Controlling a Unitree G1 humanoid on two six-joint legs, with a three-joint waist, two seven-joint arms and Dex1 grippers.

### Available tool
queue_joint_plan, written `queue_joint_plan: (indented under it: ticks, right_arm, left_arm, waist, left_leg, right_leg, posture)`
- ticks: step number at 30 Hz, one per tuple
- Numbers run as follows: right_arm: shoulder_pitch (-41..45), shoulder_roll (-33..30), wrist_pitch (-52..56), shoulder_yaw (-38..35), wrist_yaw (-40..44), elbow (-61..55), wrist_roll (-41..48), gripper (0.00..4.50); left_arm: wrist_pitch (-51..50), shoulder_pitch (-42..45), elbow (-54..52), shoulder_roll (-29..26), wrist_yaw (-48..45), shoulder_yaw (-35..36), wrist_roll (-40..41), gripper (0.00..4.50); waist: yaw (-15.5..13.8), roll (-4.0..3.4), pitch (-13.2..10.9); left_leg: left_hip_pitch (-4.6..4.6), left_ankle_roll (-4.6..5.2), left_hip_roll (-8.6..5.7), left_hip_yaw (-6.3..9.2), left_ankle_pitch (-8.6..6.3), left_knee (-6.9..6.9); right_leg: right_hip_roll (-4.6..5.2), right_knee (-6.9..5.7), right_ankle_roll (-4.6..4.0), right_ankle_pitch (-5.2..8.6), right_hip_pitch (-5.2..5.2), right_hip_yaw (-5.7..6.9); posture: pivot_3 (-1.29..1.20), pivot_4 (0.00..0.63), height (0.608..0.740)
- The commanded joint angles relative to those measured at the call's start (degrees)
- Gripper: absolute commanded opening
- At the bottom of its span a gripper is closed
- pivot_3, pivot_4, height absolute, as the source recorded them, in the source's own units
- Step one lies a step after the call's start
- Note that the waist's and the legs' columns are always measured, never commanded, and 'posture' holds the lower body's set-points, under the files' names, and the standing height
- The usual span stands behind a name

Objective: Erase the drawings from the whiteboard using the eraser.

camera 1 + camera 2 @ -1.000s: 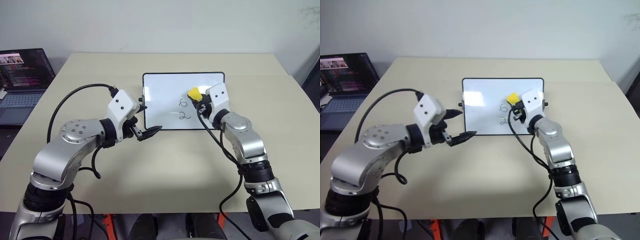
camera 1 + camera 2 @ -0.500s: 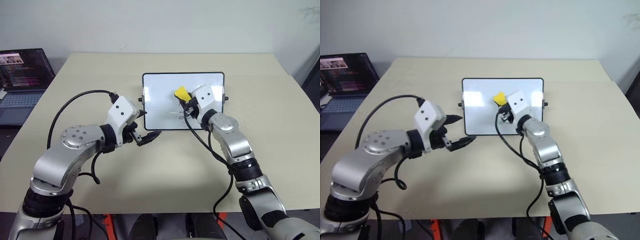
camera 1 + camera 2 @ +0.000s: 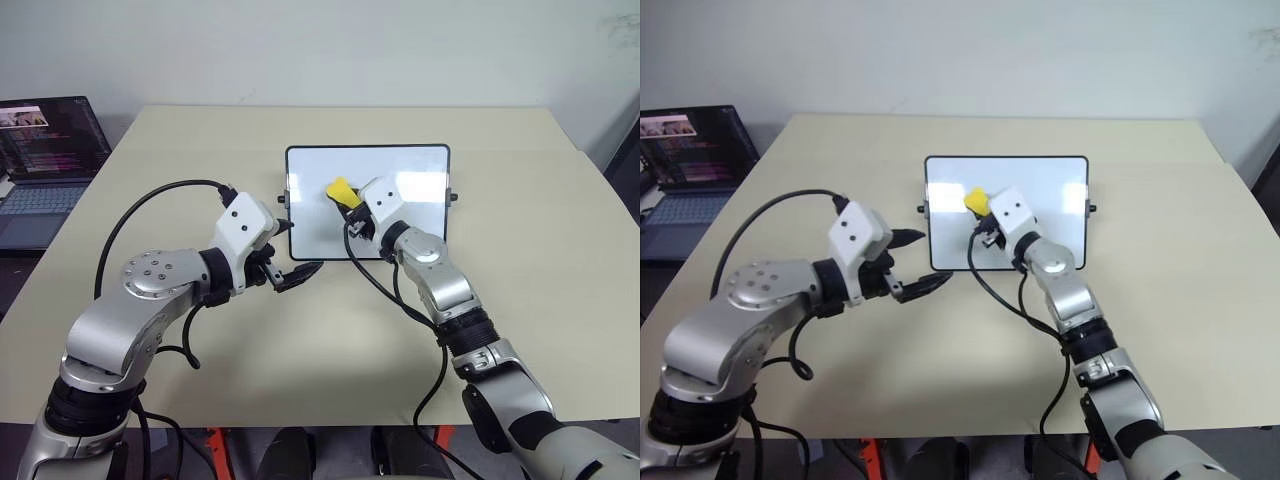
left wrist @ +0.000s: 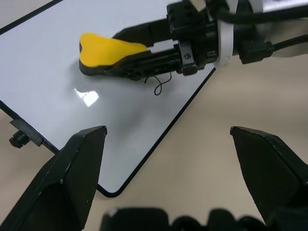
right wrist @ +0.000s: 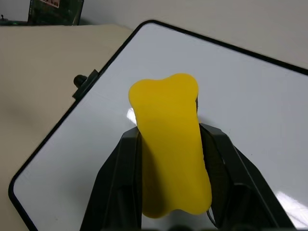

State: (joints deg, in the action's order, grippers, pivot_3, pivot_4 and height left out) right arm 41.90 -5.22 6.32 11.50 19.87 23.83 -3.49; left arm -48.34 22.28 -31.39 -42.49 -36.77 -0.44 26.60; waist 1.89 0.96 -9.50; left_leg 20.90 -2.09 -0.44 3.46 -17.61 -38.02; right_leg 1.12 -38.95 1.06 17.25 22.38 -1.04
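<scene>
The right end effector (image 3: 352,205) is clamped on the eraser (image 3: 340,190), whose long axis runs along the fingers and points away from the wrist over the whiteboard (image 3: 420,170). The arm hides most of the board's middle, so of the drawings (image 4: 160,87) only what seems a thin black squiggle shows, just beside the fingers. The left end effector (image 3: 296,254) hangs open over the tabletop (image 3: 330,330), its fingertips near the board's near left corner.

The right gripper (image 3: 352,210) and its arm cover the middle of the whiteboard (image 3: 420,170), hiding most of the drawings (image 4: 161,86); a thin black squiggle shows beside the eraser (image 4: 103,50). Left of the whiteboard, a laptop (image 3: 45,160) is cut off by the picture's edge.
</scene>
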Motion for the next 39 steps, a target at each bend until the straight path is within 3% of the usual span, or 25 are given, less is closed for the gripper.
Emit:
queue_joint_plan:
  ticks: [1,17,31,39]
  right_arm:
    - [2.4,-0.6,-2.9,0.0,-0.5,1.5,-1.5,1.37]
    - [1.9,-5.7,-3.1,-2.2,-1.0,4.8,-2.8,1.37]
    - [-6.8,-15.5,-2.1,-4.0,1.5,0.2,-2.5,1.37]
    - [-5.6,-14.2,-0.3,-5.4,0.8,-2.9,-1.2,1.37]
  left_arm:
    - [0.8,0.5,-1.9,-0.6,0.2,1.7,-0.1,4.50]
    - [1.0,1.9,-0.8,-0.2,0.1,1.2,-0.3,4.50]
    - [1.0,2.8,-0.1,-0.1,0.1,0.9,-0.5,4.50]
    - [1.3,3.9,0.8,0.1,-0.2,0.4,-0.7,4.50]
  waist:
    - [0.0,0.00,0.0]
    - [-0.1,0.00,0.0]
    - [-0.2,0.07,0.1]
    - [-0.2,0.08,0.1]
  left_leg:
    - [0.00,0.00,0.00,0.00,0.00,0.00]
    - [-0.03,0.01,0.00,0.02,-0.01,-0.06]
    - [-0.14,0.06,-0.02,0.03,-0.02,-0.15]
    - [-0.17,0.05,-0.02,0.03,0.00,-0.19]
  right_leg:
    - [0.00,0.00,0.00,0.00,0.00,0.00]
    - [0.00,-0.04,0.00,0.00,-0.05,0.01]
    - [0.01,-0.09,0.01,-0.02,-0.20,0.00]
    - [0.00,-0.10,0.01,-0.09,-0.24,0.02]
  posture:
    - [0.00,0.150,0.740]
    - [0.00,0.150,0.740]
    - [0.00,0.150,0.740]
    - [0.00,0.150,0.740]
